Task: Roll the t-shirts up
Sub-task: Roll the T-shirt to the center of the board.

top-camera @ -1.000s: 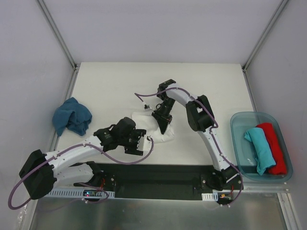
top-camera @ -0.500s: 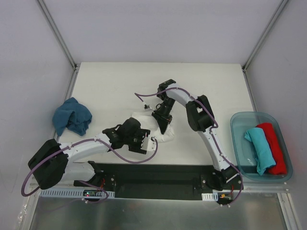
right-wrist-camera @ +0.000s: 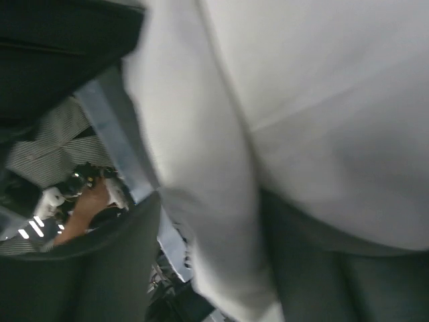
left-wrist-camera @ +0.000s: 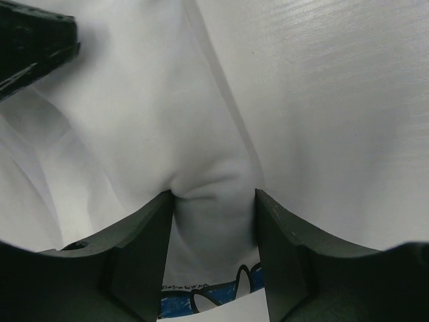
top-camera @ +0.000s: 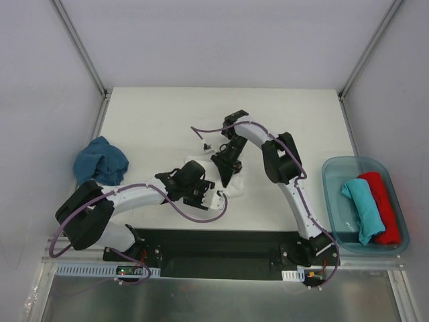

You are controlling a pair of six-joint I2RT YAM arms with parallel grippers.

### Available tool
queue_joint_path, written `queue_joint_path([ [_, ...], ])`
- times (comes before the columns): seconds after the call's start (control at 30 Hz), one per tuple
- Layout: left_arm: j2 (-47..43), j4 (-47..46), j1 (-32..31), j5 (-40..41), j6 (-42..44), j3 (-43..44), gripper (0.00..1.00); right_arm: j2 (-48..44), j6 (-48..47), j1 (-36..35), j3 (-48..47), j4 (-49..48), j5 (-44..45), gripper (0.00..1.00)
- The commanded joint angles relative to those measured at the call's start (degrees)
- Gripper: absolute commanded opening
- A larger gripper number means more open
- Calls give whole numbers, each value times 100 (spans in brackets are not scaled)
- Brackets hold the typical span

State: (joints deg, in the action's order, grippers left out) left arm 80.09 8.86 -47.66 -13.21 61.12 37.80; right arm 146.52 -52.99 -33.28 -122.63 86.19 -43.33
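Left of the bin (top-camera: 333,201), both arms work the white shirt (top-camera: 233,190), which is bunched into a small bundle. The left gripper (top-camera: 203,194) is part open around a fold of it, with an edge of the print (left-wrist-camera: 201,300) showing. The right gripper (top-camera: 225,176), nearer the bin, appears to be opening around the cloth, though its view is blurred. Rolling well here likely means both grips turning together with the cloth taut between them, so the roll neither slackens nor skews. The teal shirt (top-camera: 362,204) and red shirt (top-camera: 383,201) lie rolled in the bin; the blue shirt (top-camera: 100,162) sits crumpled far left of it.
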Motion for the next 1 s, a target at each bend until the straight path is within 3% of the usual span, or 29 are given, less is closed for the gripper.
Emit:
queue_joint_path([
  [0.0,498,1337,-51,-576,181,-98,48,-156,-668,637,432,873,1329,90],
  [0.03,516,1485,-42,-629,181,-37,47,-376,-695,777,441,882,1258,96],
  [0.17,665,1836,72,-1059,67,236,45,-1903,-722,1900,214,628,836,96],
  [0.23,902,2109,160,-1549,-30,585,45,-2686,-346,2341,597,-353,607,96],
  [0.27,1007,2450,308,-1727,-135,736,45,-3195,-108,2787,1052,-1036,511,96],
  [0.3,1252,2619,362,-1894,-171,885,45,-4670,251,2957,1640,-3027,762,96],
  [0.33,1367,2742,406,-2017,-206,1148,45,-5390,507,3046,3229,-4143,1104,96],
  [0.37,1490,2926,459,-2262,-171,1272,45,-6215,326,3020,3959,-5198,1325,96],
  [0.4,1692,3154,511,-2378,-188,1395,45,-7337,98,2968,4784,-6862,1205,96],
  [0.43,1789,3270,555,-2466,-215,1649,44,-7809,53,2872,5880,-7497,1248,96],
  [0.47,1886,3367,599,-2658,-224,1765,44,-8057,313,2505,6230,-7868,1422,96],
  [0.5,2009,3455,678,-2704,-232,1861,45,-8173,403,2232,6355,-7629,2024,96],
  [0.53,2045,3516,714,-2782,-215,2019,45,-8061,221,2038,6243,-6791,1778,96],
  [0.57,2158,3595,749,-2827,-110,2099,45,-7903,-921,1984,5659,-5773,1079,95],
  [0.6,2238,3727,784,-2879,-31,2213,46,-7693,-1585,1992,5453,-3988,-207,77],
  [0.63,2317,3989,828,-2932,31,2432,46,-7526,-1722,1922,5425,-3657,-385,77],
  [0.7,2572,4280,977,-3116,119,2670,46,-7716,-2177,1492,6046,-3792,-12,80],
  [0.83,3002,4956,1197,-3363,224,3311,46,-8867,-2864,886,7690,-5259,728,83],
  [0.97,3363,5169,1329,-3337,365,3620,45,-9080,-3963,455,8359,-5744,476,82],
])
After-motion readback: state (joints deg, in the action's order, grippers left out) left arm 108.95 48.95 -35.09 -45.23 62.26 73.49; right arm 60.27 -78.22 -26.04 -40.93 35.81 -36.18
